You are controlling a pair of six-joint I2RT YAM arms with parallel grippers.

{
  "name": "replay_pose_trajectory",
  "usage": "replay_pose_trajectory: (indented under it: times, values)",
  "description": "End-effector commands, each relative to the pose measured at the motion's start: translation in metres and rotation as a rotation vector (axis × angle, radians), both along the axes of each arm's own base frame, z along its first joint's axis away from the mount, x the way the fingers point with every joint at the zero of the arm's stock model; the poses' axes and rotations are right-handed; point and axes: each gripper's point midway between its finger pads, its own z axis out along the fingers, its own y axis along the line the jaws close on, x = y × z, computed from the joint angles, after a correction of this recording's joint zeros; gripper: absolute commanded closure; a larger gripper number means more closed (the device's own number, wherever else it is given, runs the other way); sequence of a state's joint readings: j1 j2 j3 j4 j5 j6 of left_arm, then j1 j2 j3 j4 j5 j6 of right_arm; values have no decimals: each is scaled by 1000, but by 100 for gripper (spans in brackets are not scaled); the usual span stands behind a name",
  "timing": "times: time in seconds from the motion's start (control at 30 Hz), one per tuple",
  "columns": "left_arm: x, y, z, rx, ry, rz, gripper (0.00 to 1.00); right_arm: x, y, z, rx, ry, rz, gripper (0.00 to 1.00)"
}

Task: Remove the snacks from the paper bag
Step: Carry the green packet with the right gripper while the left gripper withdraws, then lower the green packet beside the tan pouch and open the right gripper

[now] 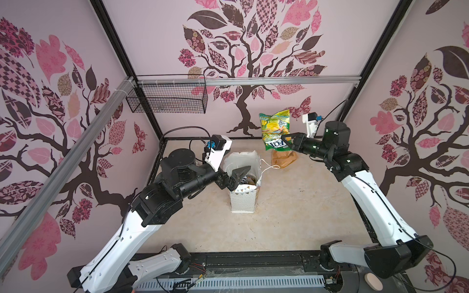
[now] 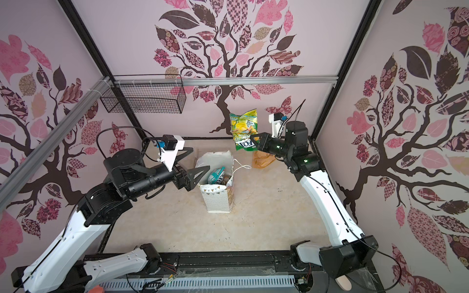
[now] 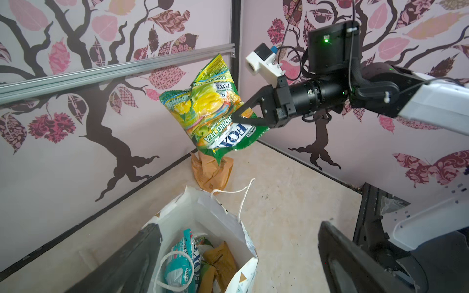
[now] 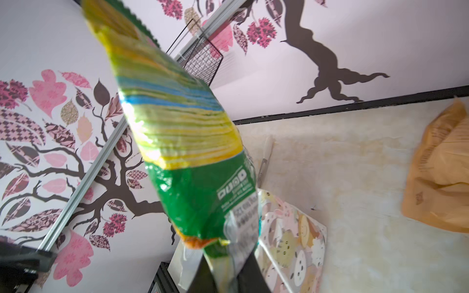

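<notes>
**Green packet held high, bag stands open**

The green packet (image 1: pixel 275 129) hangs in the air over the table's (image 1: pixel 291 215) far right, above the tan paper (image 1: pixel 284 157). Its long axis is near upright, leaning a little left, and its print reads upside down. The right gripper (image 1: pixel 285 138) pinches it near the lower end. The right arm rises from the near right, with its wrist bent so that the gripper points left.

The bag (image 1: pixel 242 203) stands upright mid-table with its mouth open. The left arm bends in from the near left, and the left gripper (image 1: pixel 242 178) points right over the bag's mouth with its jaws spread wide, holding nothing.

The left wrist view looks into the bag, where a teal packet (image 3: pixel 181 263) lies beside a mustard packet (image 3: pixel 223 261). A top view shows the teal packet (image 2: pixel 217 175) and part of the mustard one inside. The right wrist view shows the green packet (image 4: pixel 177 142) close and blurred.
</notes>
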State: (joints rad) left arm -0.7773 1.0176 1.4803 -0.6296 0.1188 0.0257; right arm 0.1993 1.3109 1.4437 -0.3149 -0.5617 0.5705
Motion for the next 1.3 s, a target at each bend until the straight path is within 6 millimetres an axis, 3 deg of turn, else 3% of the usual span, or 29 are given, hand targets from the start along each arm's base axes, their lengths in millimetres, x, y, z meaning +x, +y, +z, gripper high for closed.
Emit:
replay_pose_trajectory:
  times: [0.0, 0.5, 0.8, 1.0, 1.27]
  values:
    - [-11, -2, -16, 69, -13, -64, 2, 17, -20, 8, 42, -7, 19, 100]
    - [-21, 0, -46, 156, -25, -110, 2, 111, -167, -110, -131, 229, -324, 100]
    - [-17, 5, -52, 179, -100, -85, 2, 153, -224, -195, -182, 394, -400, 100]
    - [-8, 3, -57, 223, -164, -68, 2, 169, -238, -254, -185, 519, -373, 100]
    - [3, -5, -67, 229, -199, -59, 2, 183, -229, -303, -108, 608, -300, 100]
